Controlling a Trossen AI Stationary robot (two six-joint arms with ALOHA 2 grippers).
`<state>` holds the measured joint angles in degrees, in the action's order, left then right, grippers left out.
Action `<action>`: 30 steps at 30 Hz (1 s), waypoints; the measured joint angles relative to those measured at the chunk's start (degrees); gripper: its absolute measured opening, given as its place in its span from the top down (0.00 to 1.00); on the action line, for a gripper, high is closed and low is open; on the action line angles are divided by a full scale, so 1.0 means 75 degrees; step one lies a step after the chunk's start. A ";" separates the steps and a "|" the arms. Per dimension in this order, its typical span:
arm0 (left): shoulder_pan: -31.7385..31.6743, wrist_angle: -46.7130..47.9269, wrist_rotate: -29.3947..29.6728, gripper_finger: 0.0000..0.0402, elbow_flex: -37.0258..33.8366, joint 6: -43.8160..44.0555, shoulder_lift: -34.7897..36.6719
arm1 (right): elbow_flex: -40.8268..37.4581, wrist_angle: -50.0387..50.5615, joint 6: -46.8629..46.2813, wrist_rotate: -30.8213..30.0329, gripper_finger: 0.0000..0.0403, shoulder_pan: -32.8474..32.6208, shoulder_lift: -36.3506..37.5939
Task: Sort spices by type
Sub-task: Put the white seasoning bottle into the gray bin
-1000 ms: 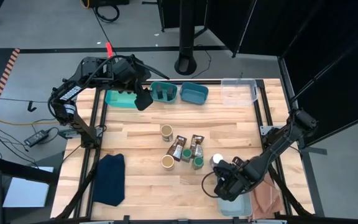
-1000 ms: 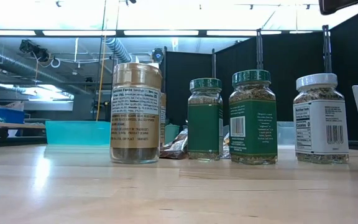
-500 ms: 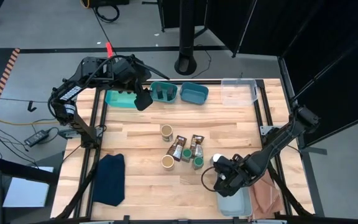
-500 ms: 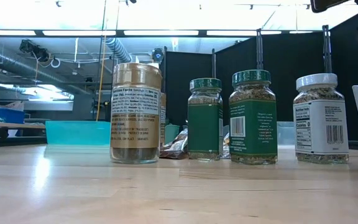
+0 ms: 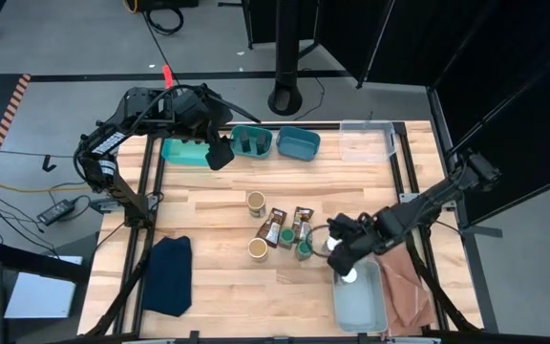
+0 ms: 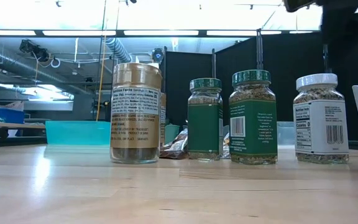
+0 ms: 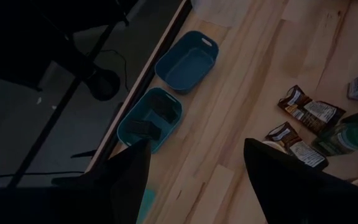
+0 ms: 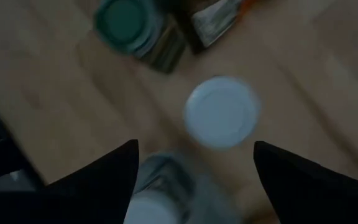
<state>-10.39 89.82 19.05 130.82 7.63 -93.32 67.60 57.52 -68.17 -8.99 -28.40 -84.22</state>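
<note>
Robotics lab or workshop. Butcher-block table (image 5: 351,191) inside black metal frame, concrete floor around it. Black curtain panels (image 5: 504,67) beside table. Loose cables (image 5: 27,186) on floor off table's side. Behind table in low view: exposed silver ductwork (image 6: 118,48), fluorescent strip lights (image 6: 160,32), open ceiling.

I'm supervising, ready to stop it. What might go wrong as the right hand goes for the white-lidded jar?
1. The open right hand hovers over the white-lidded jar; the green-lidded jar stands close by, so a descending finger may topple it.
2. The pale bin holds a second white jar; dropping this one may hit it.
The left hand waits near the teal bin.
</note>
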 joint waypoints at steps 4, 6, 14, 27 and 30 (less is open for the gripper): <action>0.0000 0.0003 0.0003 0.34 0.0000 -0.0016 0.0000 | -0.0001 -0.0031 0.0653 0.0008 0.19 0.0447 0.0001; 0.0000 0.0002 0.0003 0.34 0.0000 -0.0016 0.0000 | 0.0000 -0.0013 0.0887 0.0009 0.18 0.0635 0.0001; -0.0015 0.0015 0.0003 0.34 0.0000 -0.0018 0.0000 | -0.0228 -0.0194 0.1175 0.0251 0.18 0.0953 -0.0001; -0.0015 0.0012 0.0006 0.34 0.0000 -0.0016 0.0000 | -0.1171 -0.1499 0.1045 0.0558 0.18 0.1008 -0.0004; -0.0015 0.0012 0.0006 0.34 0.0000 -0.0016 0.0000 | -0.1420 -0.1909 0.1035 0.0559 0.18 0.1011 -0.0004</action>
<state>-10.50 89.91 19.09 130.82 7.51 -93.32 56.96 43.20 -60.41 -4.80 -20.82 -84.25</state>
